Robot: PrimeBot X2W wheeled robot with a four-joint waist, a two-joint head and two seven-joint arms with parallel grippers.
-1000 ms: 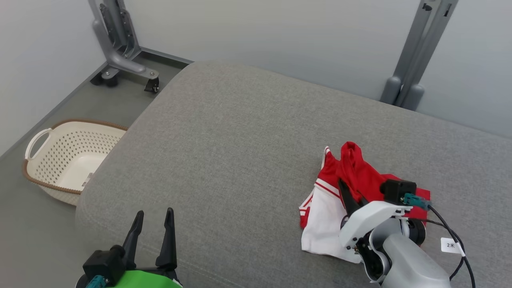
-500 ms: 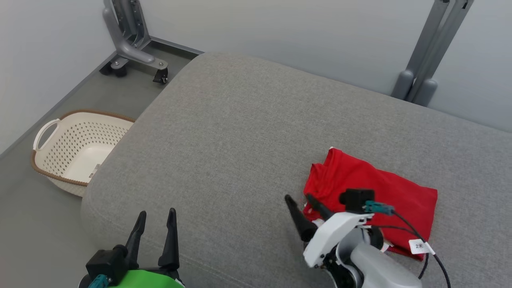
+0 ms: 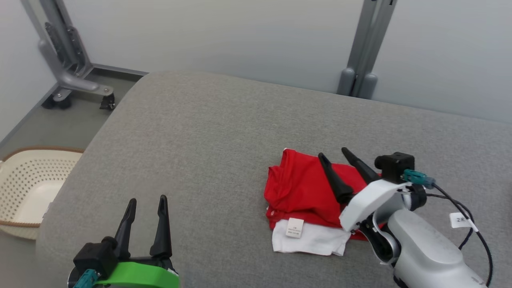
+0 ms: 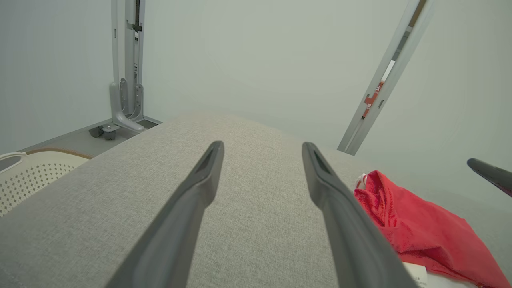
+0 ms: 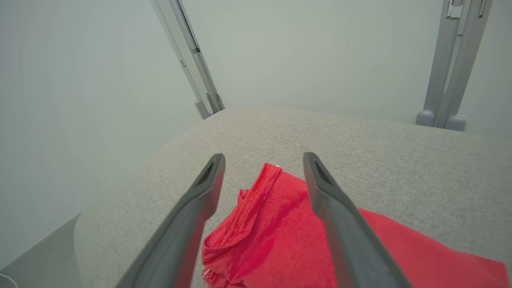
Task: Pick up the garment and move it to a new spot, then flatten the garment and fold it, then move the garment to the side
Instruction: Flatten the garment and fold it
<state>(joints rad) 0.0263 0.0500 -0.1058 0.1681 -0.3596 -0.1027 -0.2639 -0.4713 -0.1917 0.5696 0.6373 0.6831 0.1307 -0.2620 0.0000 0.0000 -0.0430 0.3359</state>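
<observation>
The folded red garment (image 3: 304, 188) lay right of centre in the head view on the grey upholstered surface (image 3: 192, 132), with a white layer and label (image 3: 295, 228) showing at its lower edge. The right gripper (image 3: 333, 153) was over the garment's right part, its fingers spread and holding nothing. The left gripper (image 3: 147, 199), at lower left, was likewise spread and empty, well apart from the garment. A perforated cream basket (image 3: 28, 180) stood at the left edge.

garment (image 3: 308, 188) soft red knit cloth; couch (image 3: 208, 132) coarse grey weave; basket (image 3: 24, 184) perforated cream plastic.
</observation>
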